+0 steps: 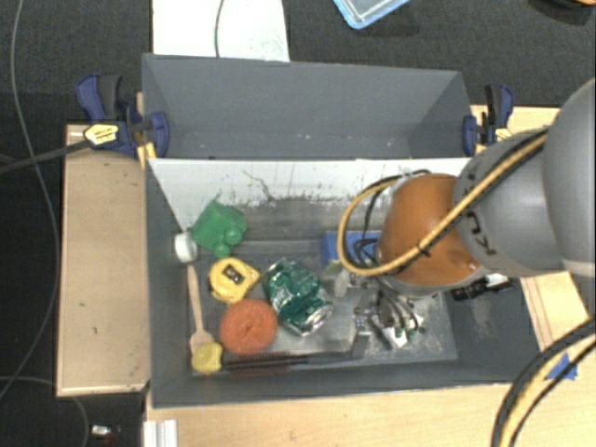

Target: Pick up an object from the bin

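My gripper (384, 318) is low over the bin floor right of the middle, under the arm's orange cover. A crushed green can (296, 296) lies just to its left, a short gap away. Behind the gripper a blue object (330, 248) rests at the foot of the back wall, partly hidden by the arm. A fuzzy orange-red ball (248, 327) lies left of the can, near the front wall.
A yellow tape measure (231, 279) lies left of the can, and a green plastic lump (221, 226) sits at the back left. A wooden spoon (196, 298) with a yellow object at its front end runs along the left wall. Bare floor shows at the front right.
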{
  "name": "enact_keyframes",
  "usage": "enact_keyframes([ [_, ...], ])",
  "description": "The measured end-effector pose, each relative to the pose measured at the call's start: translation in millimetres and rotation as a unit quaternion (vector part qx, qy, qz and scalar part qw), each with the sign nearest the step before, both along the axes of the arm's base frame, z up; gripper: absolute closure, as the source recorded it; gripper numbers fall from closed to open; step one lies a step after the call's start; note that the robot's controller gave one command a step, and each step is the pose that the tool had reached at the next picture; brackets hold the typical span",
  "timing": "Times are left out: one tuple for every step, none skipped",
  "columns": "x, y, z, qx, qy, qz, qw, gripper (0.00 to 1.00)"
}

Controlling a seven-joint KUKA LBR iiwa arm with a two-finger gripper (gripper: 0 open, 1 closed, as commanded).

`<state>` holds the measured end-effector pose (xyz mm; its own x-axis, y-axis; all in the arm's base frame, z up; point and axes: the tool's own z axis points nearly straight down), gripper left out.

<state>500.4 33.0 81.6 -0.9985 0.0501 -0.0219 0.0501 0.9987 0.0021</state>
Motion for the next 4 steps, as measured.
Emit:
enact_keyframes([
  [41.5, 17.5, -1.0, 0.001, -0.0011, 0.010, 0.9999, 0.00],
  [28.6, 33.6, -6.4, 0.000, -0.0008, -0.073, 0.9974, 0.00],
  [63.6, 53.6, -9.0, 0.000, -0.0072, -0.101, 0.9949, 1.00],
  [63.6, 53.6, -8.9, 0.000, -0.0073, -0.100, 0.9950, 1.00],
])
